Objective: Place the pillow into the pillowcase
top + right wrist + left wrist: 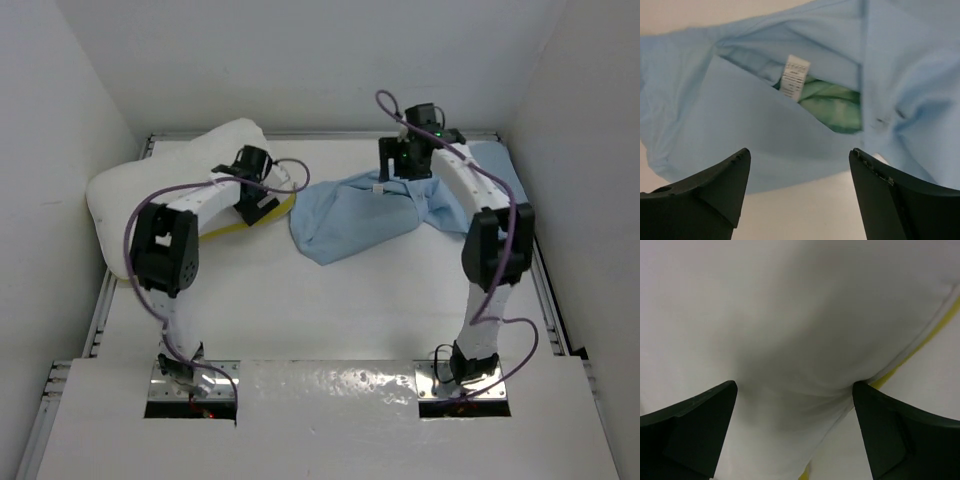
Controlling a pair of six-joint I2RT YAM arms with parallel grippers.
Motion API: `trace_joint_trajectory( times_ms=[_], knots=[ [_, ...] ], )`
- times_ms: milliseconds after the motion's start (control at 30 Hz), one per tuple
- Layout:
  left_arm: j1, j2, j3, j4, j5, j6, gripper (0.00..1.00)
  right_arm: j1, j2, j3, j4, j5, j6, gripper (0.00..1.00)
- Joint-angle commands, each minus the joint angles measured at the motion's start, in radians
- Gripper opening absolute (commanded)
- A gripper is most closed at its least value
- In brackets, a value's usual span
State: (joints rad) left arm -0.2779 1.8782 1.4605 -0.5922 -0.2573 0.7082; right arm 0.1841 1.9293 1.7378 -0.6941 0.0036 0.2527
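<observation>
The white pillow lies at the back left against the wall, its yellow band facing the middle. My left gripper is open over that right-hand edge. In the left wrist view the pillow fills the frame and a puffy fold sits between the spread fingers of that gripper. The pillowcase lies crumpled at the back centre-right, light blue side out. My right gripper is open above it. In the right wrist view this gripper is empty over the case, whose mouth shows green lining and a white label.
White enclosure walls stand close at the left, back and right. Metal rails run along the table's side edges. Purple cables loop off both arms. Bare white table lies between the arms' bases and the cloth.
</observation>
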Motion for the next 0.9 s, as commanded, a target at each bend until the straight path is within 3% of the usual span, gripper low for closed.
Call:
trace_joint_trajectory(
  times_ms=[0, 100, 133, 167, 200, 267, 300, 333, 400, 467, 600, 633, 700, 733, 767, 833, 867],
  knots=[
    [0.022, 0.097, -0.051, 0.054, -0.169, 0.073, 1.00, 0.058, 0.080, 0.065, -0.024, -0.143, -0.058, 0.79],
    [0.028, 0.111, -0.043, 0.039, -0.117, 0.053, 0.99, 0.101, 0.080, -0.056, 0.088, -0.228, -0.073, 0.78],
    [0.031, 0.108, -0.046, 0.029, -0.090, 0.051, 0.94, 0.107, 0.074, -0.095, 0.119, -0.228, -0.073, 0.75],
    [0.037, 0.102, -0.061, 0.017, -0.015, 0.051, 0.74, 0.113, 0.076, -0.163, 0.167, -0.226, -0.064, 0.70],
    [0.037, 0.079, -0.074, -0.013, 0.022, 0.053, 0.63, 0.118, 0.079, -0.193, 0.183, -0.228, -0.055, 0.56],
    [0.037, 0.039, -0.144, -0.062, 0.153, 0.092, 0.38, 0.117, 0.079, -0.271, 0.205, -0.225, -0.024, 0.37],
    [0.037, -0.031, -0.184, -0.061, 0.185, 0.129, 0.12, 0.117, 0.073, -0.302, 0.214, -0.220, -0.020, 0.22],
    [0.037, -0.078, -0.281, -0.054, 0.226, 0.152, 0.00, 0.117, 0.048, -0.370, 0.235, -0.220, -0.010, 0.14],
    [0.037, -0.232, -0.371, -0.102, 0.283, 0.271, 0.00, 0.117, 0.013, -0.440, 0.254, -0.237, -0.003, 0.00],
    [0.037, -0.377, -0.456, -0.214, 0.331, 0.329, 0.00, 0.118, -0.056, -0.535, 0.255, -0.272, -0.007, 0.00],
    [0.029, -0.516, -0.491, -0.455, 0.385, 0.410, 0.00, 0.141, -0.214, -0.693, 0.232, -0.335, -0.058, 0.00],
    [0.026, -0.531, -0.483, -0.495, 0.394, 0.418, 0.04, 0.146, -0.243, -0.722, 0.185, -0.343, -0.075, 0.00],
    [0.026, -0.550, -0.459, -0.589, 0.395, 0.441, 0.33, 0.147, -0.308, -0.715, 0.110, -0.378, -0.137, 0.00],
    [0.026, -0.550, -0.412, -0.613, 0.398, 0.445, 0.73, 0.149, -0.323, -0.678, 0.043, -0.419, -0.176, 0.05],
    [0.026, -0.541, -0.376, -0.639, 0.401, 0.451, 0.97, 0.147, -0.334, -0.649, 0.018, -0.424, -0.190, 0.24],
    [0.026, -0.506, -0.235, -0.609, 0.424, 0.430, 1.00, 0.146, -0.325, -0.504, -0.042, -0.357, -0.208, 0.70],
    [0.026, -0.486, -0.177, -0.586, 0.440, 0.397, 1.00, 0.144, -0.311, -0.450, -0.045, -0.309, -0.208, 0.78]
  ],
)
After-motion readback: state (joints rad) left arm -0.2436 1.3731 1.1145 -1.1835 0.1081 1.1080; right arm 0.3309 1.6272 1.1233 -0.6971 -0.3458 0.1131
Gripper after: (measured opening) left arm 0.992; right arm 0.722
